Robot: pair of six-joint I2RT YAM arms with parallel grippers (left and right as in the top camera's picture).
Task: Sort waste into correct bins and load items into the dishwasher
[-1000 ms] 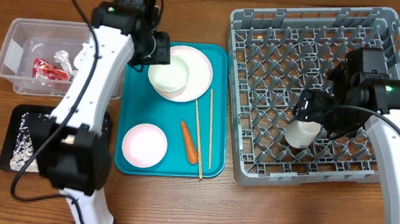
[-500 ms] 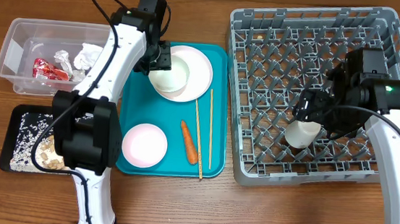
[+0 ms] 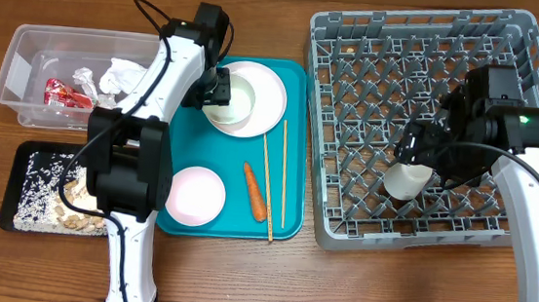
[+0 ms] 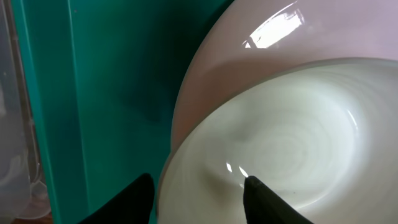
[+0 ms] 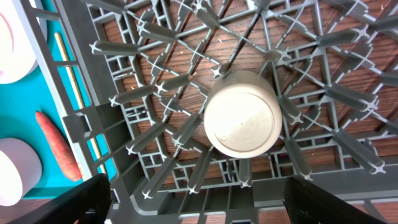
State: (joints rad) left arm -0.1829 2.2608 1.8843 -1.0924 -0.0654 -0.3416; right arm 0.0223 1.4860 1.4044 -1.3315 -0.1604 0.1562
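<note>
A small white bowl (image 3: 229, 105) sits on the round pinkish plate (image 3: 263, 94) at the back of the teal tray (image 3: 174, 143). My left gripper (image 3: 218, 88) is open and straddles the bowl's left rim (image 4: 186, 155), one finger (image 4: 134, 200) outside and one finger (image 4: 264, 200) inside, with a gap to the wall. A second bowl (image 3: 195, 194), a carrot (image 3: 255, 191) and chopsticks (image 3: 267, 185) also lie on the tray. In the grey dish rack (image 3: 357, 41) a white cup (image 5: 242, 121) stands upside down. My right gripper (image 5: 205, 208) hangs open above it, holding nothing.
The clear tub (image 3: 23, 61) at the far left holds a crumpled tissue (image 3: 120, 72) and a red wrapper (image 3: 63, 94). In front of it the black tray (image 3: 27, 154) carries rice and beige scraps. The rack's upright pegs (image 5: 186, 127) surround the cup.
My left arm has swung right and down to the bowl's rim, uncovering the tub and the black tray, and its jaws have narrowed a little. The right arm and the cup have not moved.
</note>
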